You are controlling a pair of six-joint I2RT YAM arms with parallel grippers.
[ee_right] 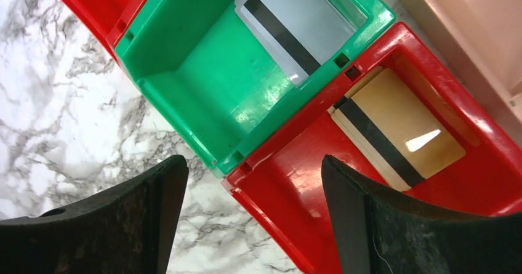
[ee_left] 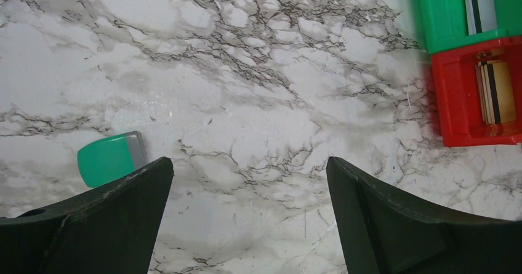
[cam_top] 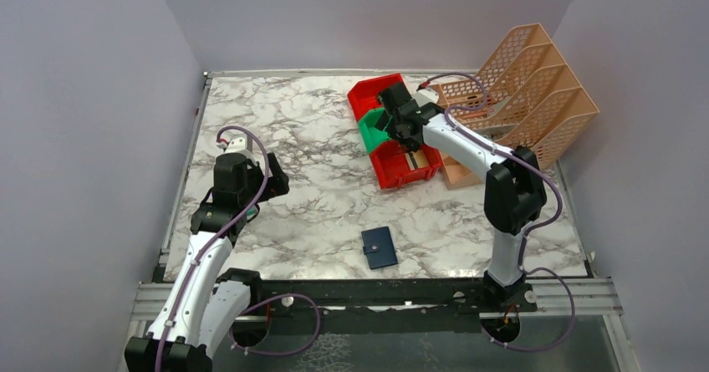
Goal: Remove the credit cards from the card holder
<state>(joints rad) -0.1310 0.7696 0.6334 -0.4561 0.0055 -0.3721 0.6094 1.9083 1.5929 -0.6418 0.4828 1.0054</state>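
Marble veining in grey and white covers the glossy desk [cam_top: 293, 121], and on its near part, well apart from both arms, lies the card holder [cam_top: 379, 248], a small navy rectangle folded flat. Farther back stand open-topped bins of smooth moulded plastic, pressed side to side. The green bin [ee_right: 203, 83] holds a silver-grey card [ee_right: 295, 28] with a dark stripe, leaning into its far corner. The red bin [ee_right: 308, 181] touching it holds a gold card [ee_right: 400, 126], also striped, lying on what looks like a second pale-edged card; I cannot tell that one's colour. The right claw [ee_right: 249, 163] hangs above the seam between these two bins, its black fingers spread wide with nothing between them. The left claw [ee_left: 249, 163] is likewise wide apart and empty over bare desk, with a rounded teal block [ee_left: 108, 160], grey at one end, just beside its finger. A peach lattice rack [cam_top: 535, 88] with tilted tiers stands to the right of the bins.
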